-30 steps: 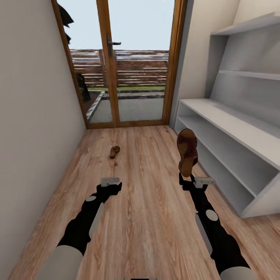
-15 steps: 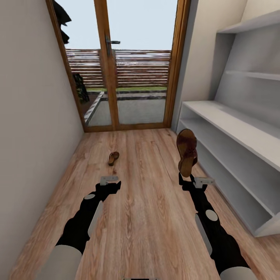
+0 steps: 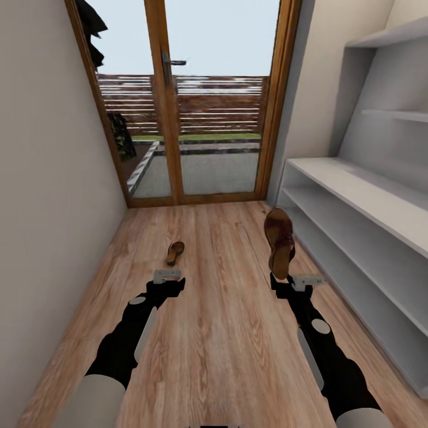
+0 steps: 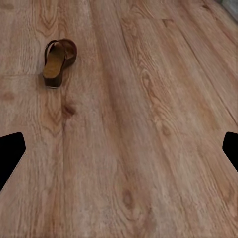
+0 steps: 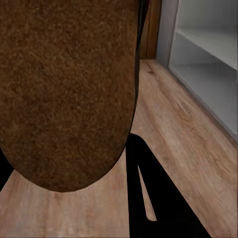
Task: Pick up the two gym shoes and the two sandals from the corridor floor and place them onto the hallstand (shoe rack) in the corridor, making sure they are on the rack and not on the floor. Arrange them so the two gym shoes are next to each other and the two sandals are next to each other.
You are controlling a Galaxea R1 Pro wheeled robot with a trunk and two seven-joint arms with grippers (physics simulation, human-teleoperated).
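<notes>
My right gripper (image 3: 280, 278) is shut on the heel end of one dark brown sandal (image 3: 279, 239), which stands upright above it, toe up. Its brown sole (image 5: 69, 89) looms close in the right wrist view, beside a black finger (image 5: 148, 193). The other sandal (image 3: 175, 252) lies on the wood floor (image 3: 226, 333) ahead of my left gripper (image 3: 167, 278). That gripper (image 4: 119, 153) is open and empty, with the floor sandal (image 4: 58, 60) lying beyond its fingertips. The pale hallstand (image 3: 356, 196) runs along the right wall, its shelves bare. The gym shoes are out of view.
A wood-framed glass door (image 3: 178, 107) closes the corridor's far end. A plain wall (image 3: 47, 196) bounds the left side. The hallstand's open shelves (image 5: 208, 49) sit to the right of the held sandal.
The whole view has shifted: the camera moved, so the door looks nearer and the hallstand sits further right. The held sandal now sits slightly lower and further left in the picture.
</notes>
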